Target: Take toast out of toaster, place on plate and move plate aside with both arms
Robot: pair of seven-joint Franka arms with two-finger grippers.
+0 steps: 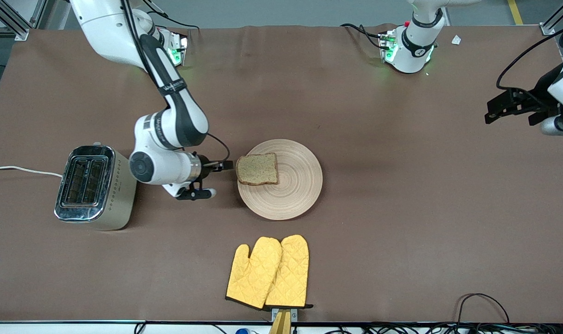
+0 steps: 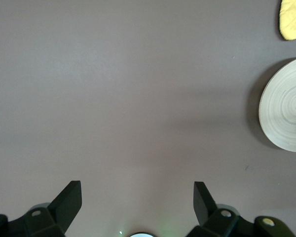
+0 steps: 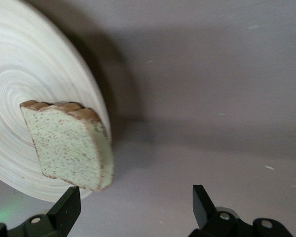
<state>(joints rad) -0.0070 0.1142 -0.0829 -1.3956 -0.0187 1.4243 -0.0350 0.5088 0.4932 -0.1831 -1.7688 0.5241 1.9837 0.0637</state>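
Observation:
The toast (image 1: 258, 169) lies flat on the plate (image 1: 291, 195), on the side toward the right arm's end, with one edge over the rim. My right gripper (image 1: 226, 164) is open and empty, low beside that rim, just off the toast's edge. In the right wrist view the toast (image 3: 69, 148) lies on the plate (image 3: 19, 89) close to one finger of the open right gripper (image 3: 135, 205), not held. My left gripper (image 1: 495, 111) waits, open and empty, over bare table at the left arm's end. The left wrist view shows that gripper (image 2: 137, 197) and the plate (image 2: 281, 108).
A silver two-slot toaster (image 1: 93, 185) stands at the right arm's end, its cord running off the table. Two yellow quilted oven mitts (image 1: 270, 271) lie nearer the front camera than the plate; one mitt shows in the left wrist view (image 2: 293, 19). Brown cloth covers the table.

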